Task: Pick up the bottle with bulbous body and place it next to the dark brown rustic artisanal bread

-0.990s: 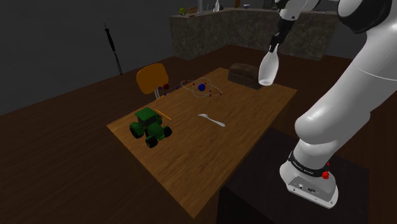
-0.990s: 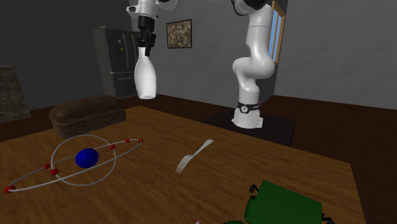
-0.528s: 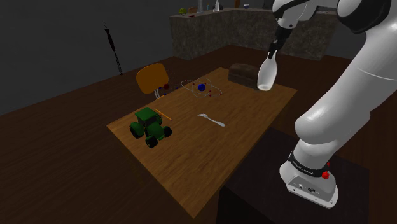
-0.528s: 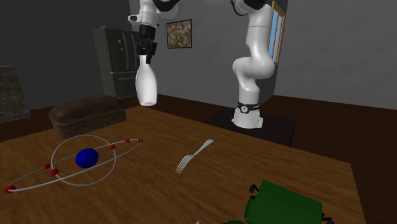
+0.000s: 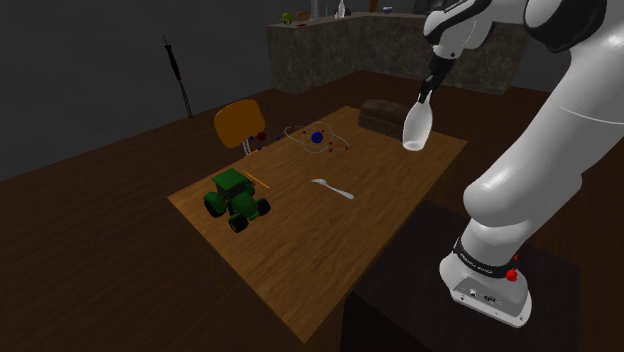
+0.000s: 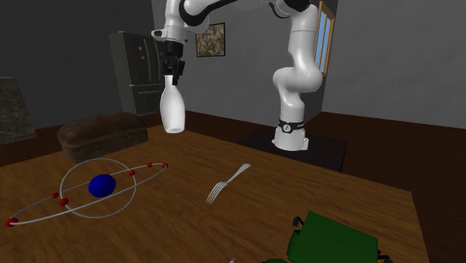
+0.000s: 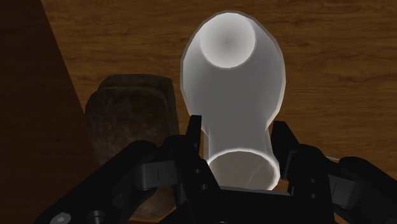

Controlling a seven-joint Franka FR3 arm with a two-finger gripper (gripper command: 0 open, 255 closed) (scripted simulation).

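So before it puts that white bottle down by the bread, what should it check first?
1. Grip: gripper shut on the neck of the white bottle: ok.
2. Bottle hanging upright, off the table: ok.
3. Bread lying just beside the spot below the bottle: ok.
4. Fork and ringed model well away from that spot: ok.
5. Gap that will be left between bottle and bread: cannot tell.
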